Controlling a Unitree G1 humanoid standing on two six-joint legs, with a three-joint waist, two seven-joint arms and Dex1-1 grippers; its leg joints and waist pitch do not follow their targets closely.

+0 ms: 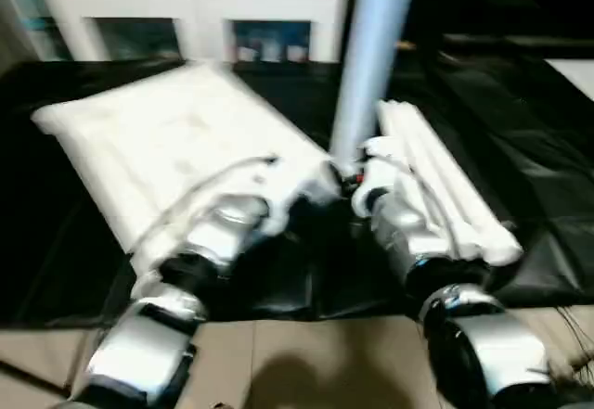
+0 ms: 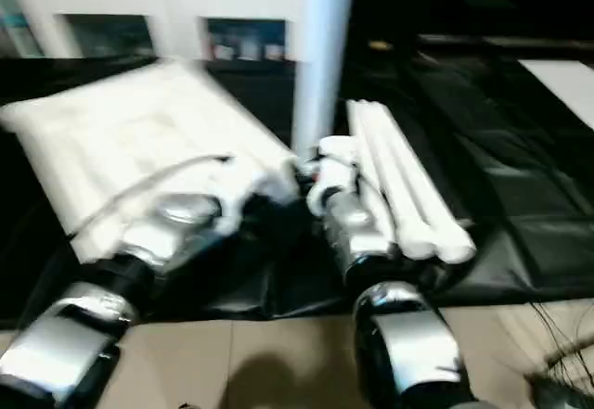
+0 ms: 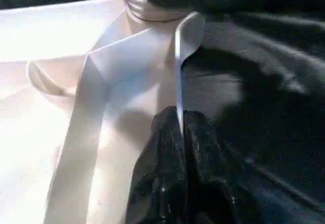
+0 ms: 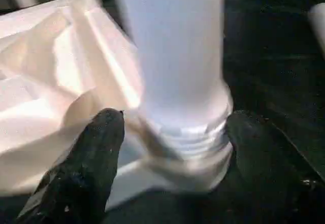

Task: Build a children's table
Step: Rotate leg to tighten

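Observation:
The white tabletop point(image 1: 167, 140) lies underside up on the left of a black sheet. One white leg point(image 1: 371, 47) stands upright in its near right corner socket. My right gripper point(image 4: 175, 127) is open. Its fingers point(image 4: 96, 148) straddle the leg's threaded base point(image 4: 188, 137), one touching the collar and the other a little apart. My left gripper point(image 3: 179, 120) is shut on the tabletop's thin rim point(image 3: 177, 71) right beside that corner. Three more white legs point(image 1: 445, 186) lie side by side on the sheet to the right.
The black sheet point(image 1: 520, 121) covers the table under the parts and ends at tan flooring point(image 1: 306, 363) near me. A white cabinet with glass doors point(image 1: 195, 10) stands behind the tabletop.

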